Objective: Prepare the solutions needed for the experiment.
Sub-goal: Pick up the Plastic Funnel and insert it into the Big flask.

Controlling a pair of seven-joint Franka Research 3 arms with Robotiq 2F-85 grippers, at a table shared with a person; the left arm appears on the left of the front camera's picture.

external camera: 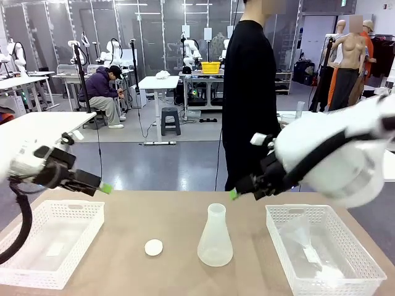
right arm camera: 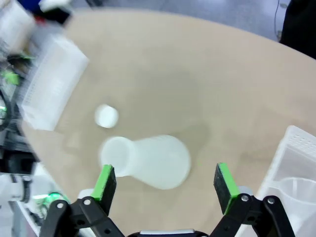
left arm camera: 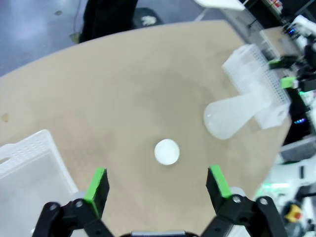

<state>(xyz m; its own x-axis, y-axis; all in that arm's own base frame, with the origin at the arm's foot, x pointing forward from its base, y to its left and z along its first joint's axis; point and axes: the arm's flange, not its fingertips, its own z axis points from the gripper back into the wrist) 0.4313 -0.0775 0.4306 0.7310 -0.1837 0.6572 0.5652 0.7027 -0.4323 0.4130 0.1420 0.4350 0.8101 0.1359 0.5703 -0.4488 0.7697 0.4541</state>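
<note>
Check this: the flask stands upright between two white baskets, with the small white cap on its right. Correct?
No. The front view shows the cap left of the flask, which does stand upright between the left basket and the right basket.

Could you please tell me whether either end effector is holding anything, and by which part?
Nothing is held: the left end effector and right end effector both hang open.

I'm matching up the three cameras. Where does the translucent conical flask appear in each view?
Front view: the flask stands upright near the table's middle, right of a small white disc.
Left wrist view: the flask is right of centre, up and right of the disc.
Right wrist view: the flask is lower middle, below and right of the disc.
Shared landmark: the white disc.
</note>
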